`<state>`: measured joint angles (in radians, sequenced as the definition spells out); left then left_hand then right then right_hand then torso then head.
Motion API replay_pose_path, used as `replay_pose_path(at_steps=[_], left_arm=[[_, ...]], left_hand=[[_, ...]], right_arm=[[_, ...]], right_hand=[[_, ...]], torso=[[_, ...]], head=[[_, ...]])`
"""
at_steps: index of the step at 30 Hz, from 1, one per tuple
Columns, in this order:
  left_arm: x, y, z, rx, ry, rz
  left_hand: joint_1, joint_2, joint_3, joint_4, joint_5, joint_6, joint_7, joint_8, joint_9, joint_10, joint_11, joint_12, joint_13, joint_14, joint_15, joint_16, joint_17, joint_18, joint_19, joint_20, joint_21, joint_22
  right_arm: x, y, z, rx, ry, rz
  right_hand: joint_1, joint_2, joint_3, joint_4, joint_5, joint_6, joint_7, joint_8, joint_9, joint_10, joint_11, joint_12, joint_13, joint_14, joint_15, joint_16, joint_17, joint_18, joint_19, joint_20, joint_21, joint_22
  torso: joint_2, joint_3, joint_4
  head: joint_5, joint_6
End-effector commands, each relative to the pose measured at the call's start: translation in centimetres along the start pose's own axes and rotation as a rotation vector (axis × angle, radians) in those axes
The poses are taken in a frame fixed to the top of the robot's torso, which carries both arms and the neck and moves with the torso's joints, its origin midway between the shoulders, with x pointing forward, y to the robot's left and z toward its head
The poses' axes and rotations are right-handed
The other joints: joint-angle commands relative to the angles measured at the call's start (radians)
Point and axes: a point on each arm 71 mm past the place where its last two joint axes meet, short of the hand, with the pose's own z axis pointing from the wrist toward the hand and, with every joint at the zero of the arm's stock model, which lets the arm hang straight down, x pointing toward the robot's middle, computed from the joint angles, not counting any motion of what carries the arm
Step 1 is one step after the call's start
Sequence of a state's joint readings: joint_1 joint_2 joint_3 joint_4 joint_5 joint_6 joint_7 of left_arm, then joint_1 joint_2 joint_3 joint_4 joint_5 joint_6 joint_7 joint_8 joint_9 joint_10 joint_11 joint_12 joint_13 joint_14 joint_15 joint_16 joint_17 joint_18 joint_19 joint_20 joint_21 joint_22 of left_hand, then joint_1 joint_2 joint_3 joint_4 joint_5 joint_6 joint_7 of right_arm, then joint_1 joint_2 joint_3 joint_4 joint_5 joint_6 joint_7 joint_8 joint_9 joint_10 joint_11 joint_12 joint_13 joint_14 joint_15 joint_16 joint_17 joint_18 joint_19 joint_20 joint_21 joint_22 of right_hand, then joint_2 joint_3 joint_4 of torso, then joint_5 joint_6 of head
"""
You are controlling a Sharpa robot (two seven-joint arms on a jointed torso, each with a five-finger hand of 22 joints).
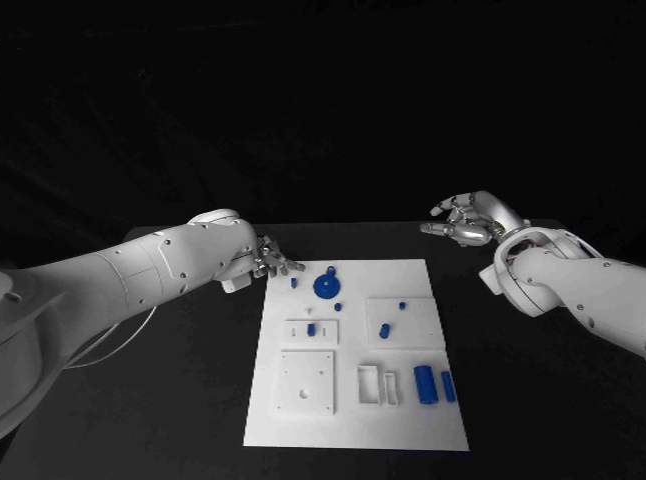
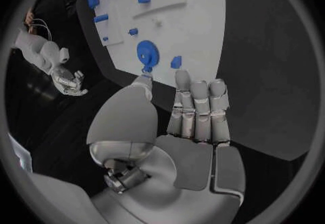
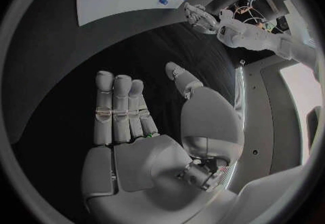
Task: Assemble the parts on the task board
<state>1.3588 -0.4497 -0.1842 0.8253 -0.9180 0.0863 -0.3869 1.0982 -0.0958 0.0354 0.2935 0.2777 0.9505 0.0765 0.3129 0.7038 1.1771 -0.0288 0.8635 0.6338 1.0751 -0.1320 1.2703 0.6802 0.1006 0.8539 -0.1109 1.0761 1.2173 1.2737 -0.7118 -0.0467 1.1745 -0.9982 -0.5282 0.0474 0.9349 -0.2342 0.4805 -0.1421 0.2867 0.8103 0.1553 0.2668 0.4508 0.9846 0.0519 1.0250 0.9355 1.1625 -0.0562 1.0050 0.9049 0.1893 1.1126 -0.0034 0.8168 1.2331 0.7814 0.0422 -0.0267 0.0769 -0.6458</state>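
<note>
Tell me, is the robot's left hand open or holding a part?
Open: the left hand holds nothing, its fingers straight beside the round blue part.

One white board (image 1: 410,420) on one black table (image 1: 554,400). Blue pieces on the board, as far as they can be told apart: one round disc (image 1: 326,287), two cylinders lying flat near the right edge, about five small bits. Two hands (image 1: 277,260).
</note>
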Motion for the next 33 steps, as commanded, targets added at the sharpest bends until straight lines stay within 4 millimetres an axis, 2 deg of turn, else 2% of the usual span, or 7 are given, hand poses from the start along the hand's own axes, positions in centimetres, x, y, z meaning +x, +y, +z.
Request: replay_pose_path(at_steps=[1, 15, 19, 27, 33], left_arm=[[0.1, -0.2, 0.1, 0.002, 0.027, 0.02], [0.5, -0.1, 0.8, -0.014, 0.047, 0.026], [0.7, 0.0, 1.0, -0.017, 0.048, 0.021], [1.2, 0.1, 1.4, -0.019, 0.055, 0.003], [1.5, 0.1, 1.6, -0.023, 0.063, -0.001]], left_hand=[[-0.005, 0.006, -0.007, 0.0, -0.004, 0.009, 0.001, 0.007, -0.002, -0.006, -0.004, 0.004, -0.001, -0.003, -0.004, 0.005, 0.001, -0.015, -0.003, -0.108, -0.004, 0.001], [0.001, 0.022, -0.011, -0.001, -0.002, 0.018, -0.001, 0.012, -0.008, -0.007, -0.007, 0.007, -0.004, -0.004, -0.006, 0.012, 0.004, -0.015, -0.004, -0.111, -0.001, 0.008], [0.003, 0.025, -0.013, -0.001, -0.002, 0.018, -0.001, 0.012, -0.009, -0.007, -0.007, 0.008, -0.004, -0.004, -0.007, 0.013, 0.004, -0.015, -0.005, -0.111, -0.001, 0.009], [0.009, 0.029, -0.017, -0.002, -0.002, 0.019, -0.001, 0.013, -0.012, -0.009, -0.007, 0.008, -0.006, -0.007, -0.007, 0.014, 0.004, -0.016, -0.006, -0.112, 0.0, 0.012], [0.018, 0.035, -0.022, -0.002, -0.001, 0.022, -0.002, 0.016, -0.014, -0.01, -0.007, 0.009, -0.008, -0.009, -0.007, 0.015, 0.004, -0.017, -0.008, -0.113, -0.001, 0.014]], right_arm=[[0.2, 0.2, 0.0, -0.014, 0.013, 0.001], [0.3, 0.4, 0.0, -0.019, 0.016, 0.004], [0.3, 0.5, 0.0, -0.021, 0.016, 0.005], [0.3, 0.4, -0.1, -0.02, 0.016, 0.005], [0.3, 0.5, 0.0, -0.022, 0.017, 0.006]], right_hand=[[-0.005, 0.005, -0.004, 0.003, 0.006, 0.002, 0.008, 0.0, -0.002, -0.006, -0.002, 0.007, -0.002, 0.005, -0.002, -0.005, 0.001, 0.073, -0.002, 0.004, -0.006, 0.001], [-0.005, 0.005, -0.004, 0.003, 0.006, 0.002, 0.008, 0.0, -0.002, -0.007, -0.001, 0.008, -0.003, 0.005, -0.002, -0.005, 0.002, 0.073, -0.002, 0.004, -0.007, 0.002], [-0.005, 0.005, -0.004, 0.003, 0.006, 0.002, 0.008, 0.0, -0.002, -0.007, -0.001, 0.008, -0.003, 0.005, -0.002, -0.005, 0.002, 0.073, -0.001, 0.004, -0.007, 0.002], [-0.004, 0.004, -0.004, 0.003, 0.006, 0.002, 0.008, 0.001, -0.002, -0.007, -0.001, 0.008, -0.004, 0.005, -0.002, -0.005, 0.002, 0.073, -0.001, 0.004, -0.007, 0.002], [-0.004, 0.004, -0.004, 0.004, 0.006, 0.002, 0.008, 0.001, -0.002, -0.007, -0.001, 0.009, -0.005, 0.006, -0.002, -0.005, 0.002, 0.073, -0.001, 0.004, -0.007, 0.002]], torso=[[-0.002, 0.0017, 0.0005], [0.001, 0.0007, 0.0009], [0.004, 0.0014, 0.0005], [0.004, 0.0008, 0.0], [0.007, 0.0012, -0.0001]], head=[[-0.001, -0.002], [-0.002, -0.005], [-0.002, -0.005], [-0.006, -0.011], [-0.006, -0.012]])
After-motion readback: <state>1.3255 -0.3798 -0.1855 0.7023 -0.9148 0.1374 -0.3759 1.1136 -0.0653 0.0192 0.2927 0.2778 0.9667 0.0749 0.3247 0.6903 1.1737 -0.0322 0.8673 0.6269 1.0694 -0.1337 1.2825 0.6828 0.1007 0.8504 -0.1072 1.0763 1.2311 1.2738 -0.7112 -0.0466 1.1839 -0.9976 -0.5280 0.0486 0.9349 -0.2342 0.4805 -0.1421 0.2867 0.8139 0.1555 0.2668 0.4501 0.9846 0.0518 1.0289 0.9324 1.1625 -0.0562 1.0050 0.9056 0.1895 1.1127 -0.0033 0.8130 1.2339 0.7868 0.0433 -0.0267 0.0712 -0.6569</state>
